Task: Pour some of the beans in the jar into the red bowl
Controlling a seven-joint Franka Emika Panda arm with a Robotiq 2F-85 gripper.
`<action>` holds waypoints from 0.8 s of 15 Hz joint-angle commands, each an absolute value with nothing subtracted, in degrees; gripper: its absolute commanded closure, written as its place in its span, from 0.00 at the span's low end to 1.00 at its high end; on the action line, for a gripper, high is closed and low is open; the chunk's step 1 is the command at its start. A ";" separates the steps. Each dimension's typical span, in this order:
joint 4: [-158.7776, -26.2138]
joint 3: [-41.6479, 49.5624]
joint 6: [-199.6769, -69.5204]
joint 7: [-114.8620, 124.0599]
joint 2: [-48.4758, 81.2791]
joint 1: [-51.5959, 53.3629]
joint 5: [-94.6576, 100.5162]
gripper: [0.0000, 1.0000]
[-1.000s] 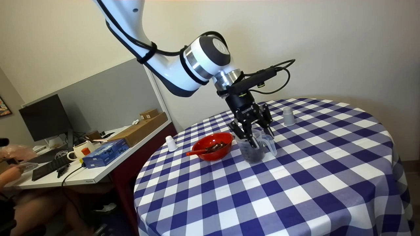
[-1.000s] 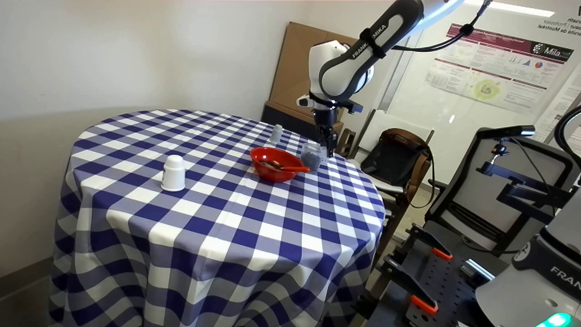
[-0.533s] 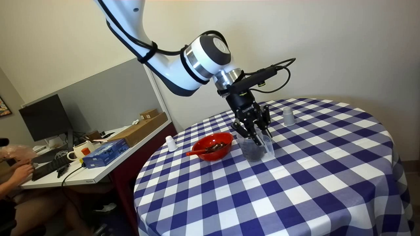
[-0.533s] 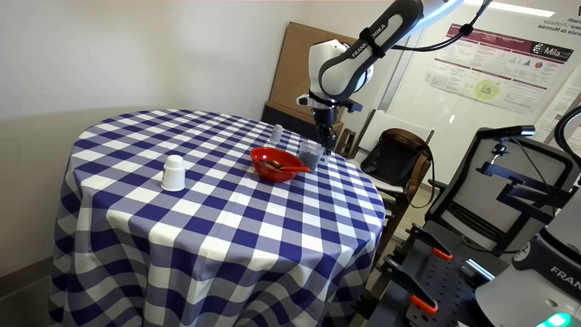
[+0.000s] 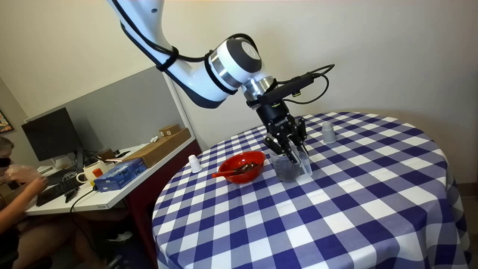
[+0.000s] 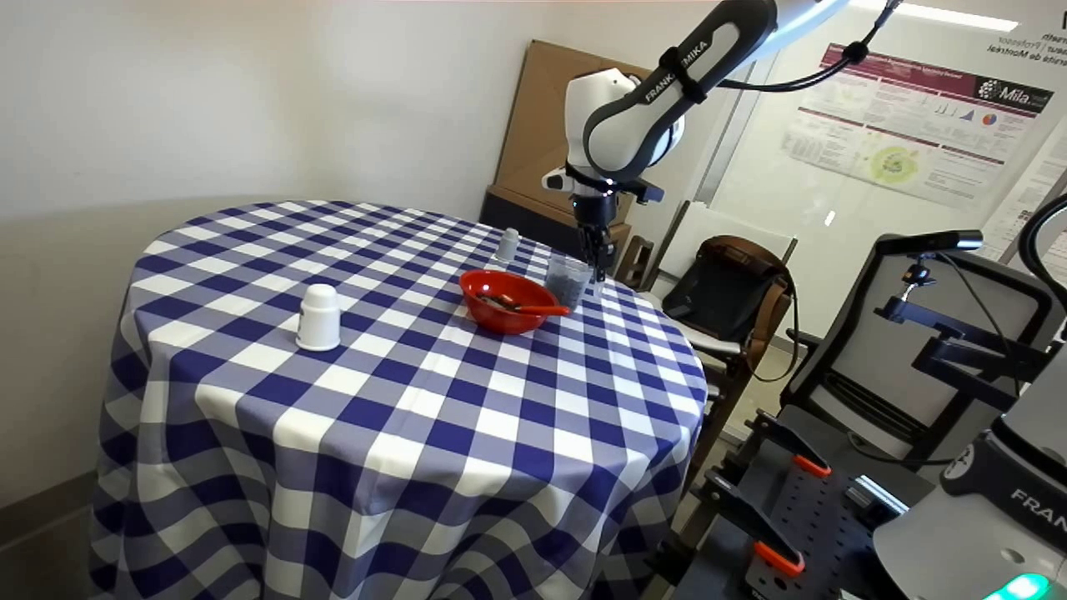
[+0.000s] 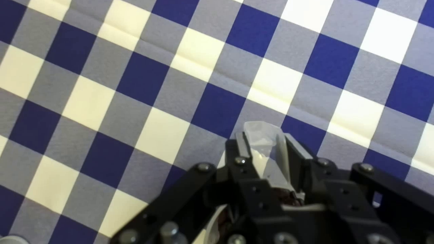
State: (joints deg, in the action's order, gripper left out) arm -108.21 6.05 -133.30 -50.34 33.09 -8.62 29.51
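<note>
My claw (image 7: 266,145) was pinching the handle (image 7: 260,130) of the clear jar (image 5: 282,164) from both sides. The jar was just beside the claw, on the side facing the red bowl (image 5: 242,179); the bowl was farther from the claw, near the jar. The handle pointed away from the bowl and ran down and outward, past the claw. The long axis of the jar was close to upright, mouth upward. The beans (image 5: 286,172) filled its lower part as a grey-dark mass; single beans could not be made out.

In an exterior view, my fingers (image 5: 287,148) covered part of the jar's rim. Contact between the jar's base and the tablecloth (image 5: 242,220) could not be confirmed. In an exterior view, the spoon (image 6: 543,311) in the bowl overlapped the jar's lower edge. In the wrist view, the claw covered most of the jar, and the lower border cut off the remainder; dark red-brown bits (image 7: 290,196) showed through a gap behind the claw's tips. A pale rounded object (image 7: 13,240), left of the claw, was cut off at the corner and could not be identified.
</note>
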 commanded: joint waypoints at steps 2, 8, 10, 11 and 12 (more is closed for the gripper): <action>-108.03 5.84 -131.02 -50.38 30.81 -6.72 30.69 0.87; -108.38 6.31 -126.62 -48.32 25.85 -2.11 35.72 0.88; -108.72 6.07 -124.20 -46.99 23.25 -0.82 39.32 0.88; -108.96 5.85 -122.96 -46.45 21.97 -0.27 41.34 0.88; -109.11 5.55 -121.46 -46.02 20.69 0.32 43.48 0.88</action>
